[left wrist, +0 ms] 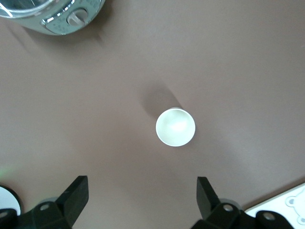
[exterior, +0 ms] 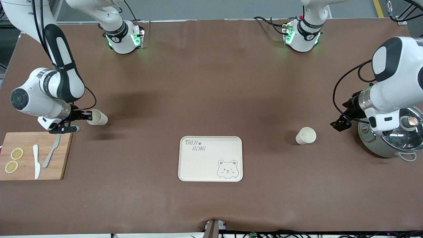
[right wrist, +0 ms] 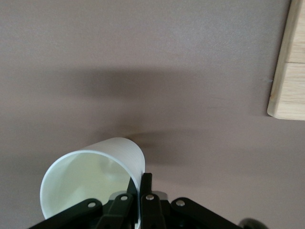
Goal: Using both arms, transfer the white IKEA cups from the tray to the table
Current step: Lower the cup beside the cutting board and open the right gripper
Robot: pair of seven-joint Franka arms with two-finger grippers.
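Observation:
One white IKEA cup (exterior: 306,135) stands upright on the brown table between the tray and the pot. My left gripper (exterior: 339,124) hangs open beside the pot, apart from that cup. In the left wrist view the cup's round rim (left wrist: 175,127) shows from above, ahead of the left gripper (left wrist: 142,187), whose wide-spread fingers (left wrist: 76,193) hold nothing. The second cup (exterior: 97,117) is about upright, low over the table, by the cutting board's corner. My right gripper (exterior: 88,116) is shut on its wall at the rim. The right wrist view shows that cup (right wrist: 90,179) pinched by the right gripper (right wrist: 141,193).
A cream bear-printed tray (exterior: 210,158) lies mid-table, nearer the front camera than both cups. A wooden cutting board (exterior: 33,155) with lemon slices and two knives sits at the right arm's end. A metal pot (exterior: 391,140) with a glass lid sits at the left arm's end.

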